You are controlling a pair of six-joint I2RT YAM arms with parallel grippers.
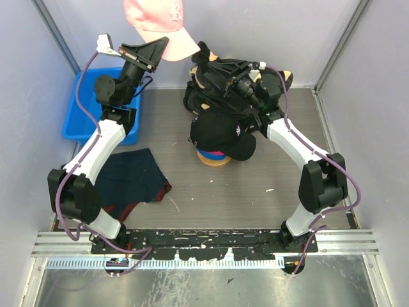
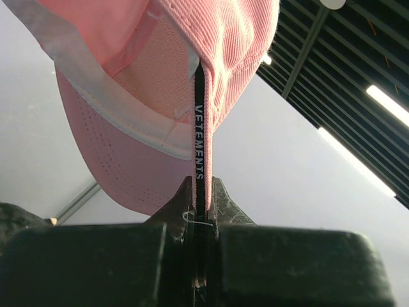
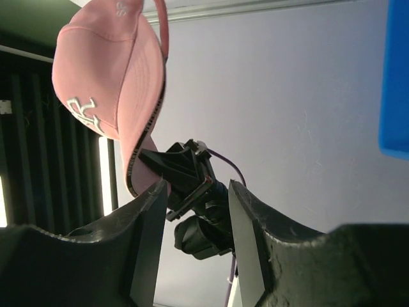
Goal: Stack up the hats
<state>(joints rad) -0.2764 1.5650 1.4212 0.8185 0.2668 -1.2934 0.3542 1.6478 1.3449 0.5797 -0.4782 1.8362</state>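
Hats are split between a pile and the air. Across the grey tabletop, the black plush bundle takes up the far middle. A blue bin stands far left and a dark navy cloth lies near left, all apart from the work. Just in front of the bundle sits the pile: a black cap on top, with a blue cap and a sliver of magenta peeking out beneath.

The light pink cap hangs high over the far left, lifted, I'd guess, so it can swing over the pile without snagging. The left tool is pinched tight on its black edge strap, crown dangling free. The right tool is moving over the bundle with jaws moderately apart and nothing between them, perhaps ready to steady the brim.
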